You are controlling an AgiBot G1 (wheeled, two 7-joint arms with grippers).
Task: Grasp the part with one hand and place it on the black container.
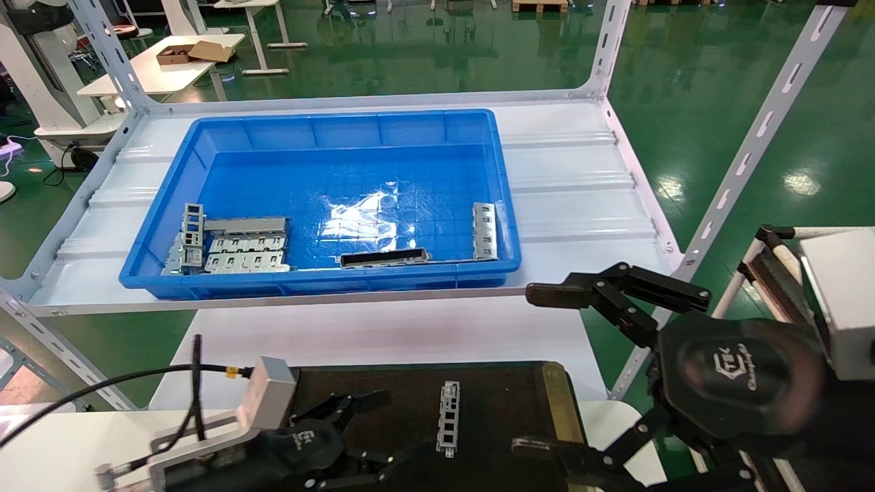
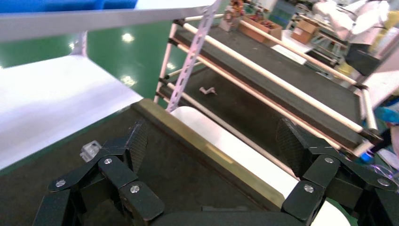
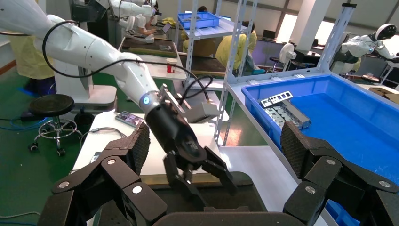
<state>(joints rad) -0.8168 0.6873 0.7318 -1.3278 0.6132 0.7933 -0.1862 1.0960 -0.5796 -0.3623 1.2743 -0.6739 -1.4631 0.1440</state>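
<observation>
Part (image 1: 448,418) flat on black container (image 1: 509,400) | my left gripper (image 1: 379,432) spread, empty, just left of it | my right gripper (image 1: 547,372) spread, right side.

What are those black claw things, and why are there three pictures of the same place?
They belong to a robot with two arms. Each arm ends in a tool for grabbing. The big picture comes from a camera on the robot's head; the other two come from cameras on its wrists.

The left tool is open, low over the black container, holding nothing. A slim metal part lies flat on that container, just beside the tool. The right tool is open too, off to the side and empty.

Behind, on a white shelf, sits a blue crate with more metal pieces inside.
</observation>
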